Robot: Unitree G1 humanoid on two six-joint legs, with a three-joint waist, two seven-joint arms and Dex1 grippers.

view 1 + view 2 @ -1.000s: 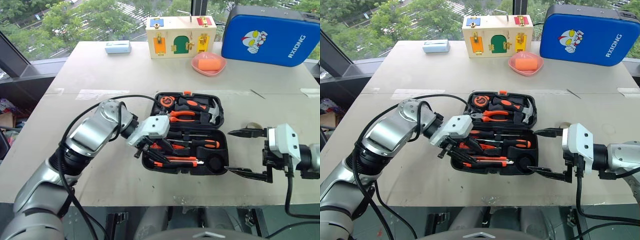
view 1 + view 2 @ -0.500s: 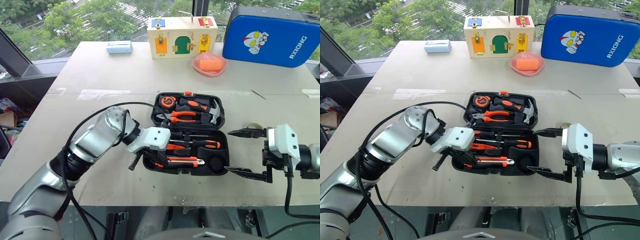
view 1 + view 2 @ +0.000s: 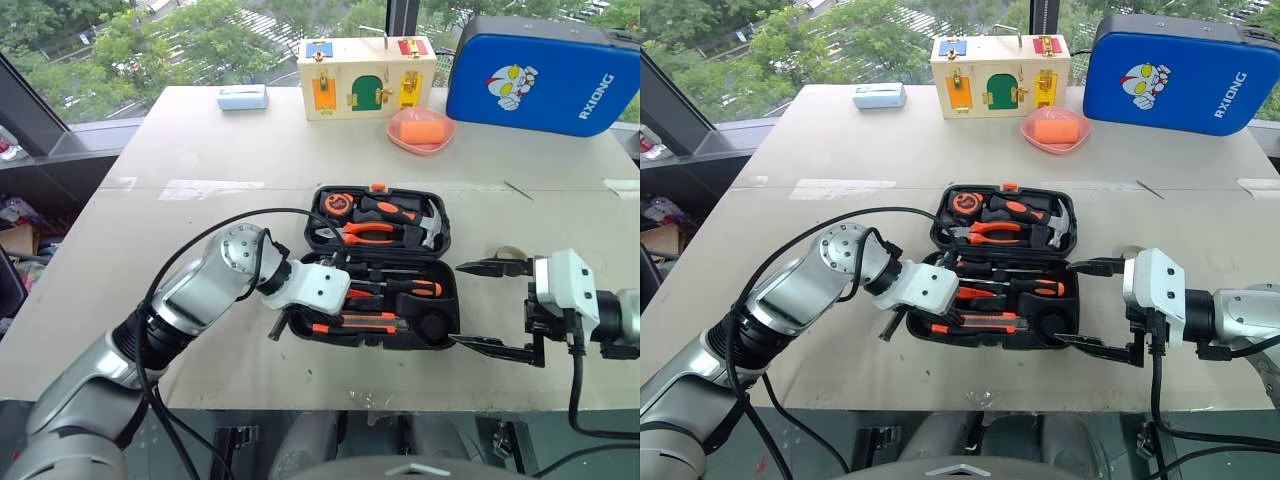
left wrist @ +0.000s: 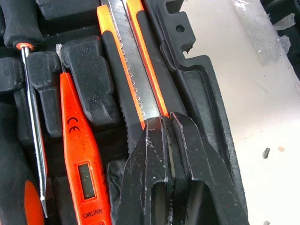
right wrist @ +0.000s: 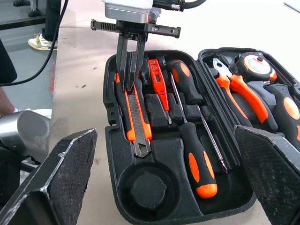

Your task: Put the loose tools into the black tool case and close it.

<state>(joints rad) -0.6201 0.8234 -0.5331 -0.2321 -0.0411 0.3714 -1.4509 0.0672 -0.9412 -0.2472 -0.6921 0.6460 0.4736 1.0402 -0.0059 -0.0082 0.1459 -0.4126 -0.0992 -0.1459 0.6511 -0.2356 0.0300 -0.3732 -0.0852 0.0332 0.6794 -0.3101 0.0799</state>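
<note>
While the black hinged plastic tool case (image 3: 378, 268) lies open near the middle of the pale counter (image 3: 200, 150), the left claw (image 5: 130, 79) dips into its near half with its two black fingers (image 4: 154, 159) pressed together, tips touching the handle end of the black-and-orange utility knife (image 5: 135, 117) without clamping it. The knife sits in its recess along the case's near wall. Next to it lie the slim orange tester screwdriver (image 4: 79, 159) and two long orange-and-black-handled screwdrivers (image 5: 192, 136), all seated in the tray. The right claw (image 3: 495, 308) hangs at 3 o'clock of the case, just beside its edge, fingers spread wide and holding nothing. Bare counter stretches at 9 o'clock of the case; the counter's near edge runs close at 6 o'clock.
</note>
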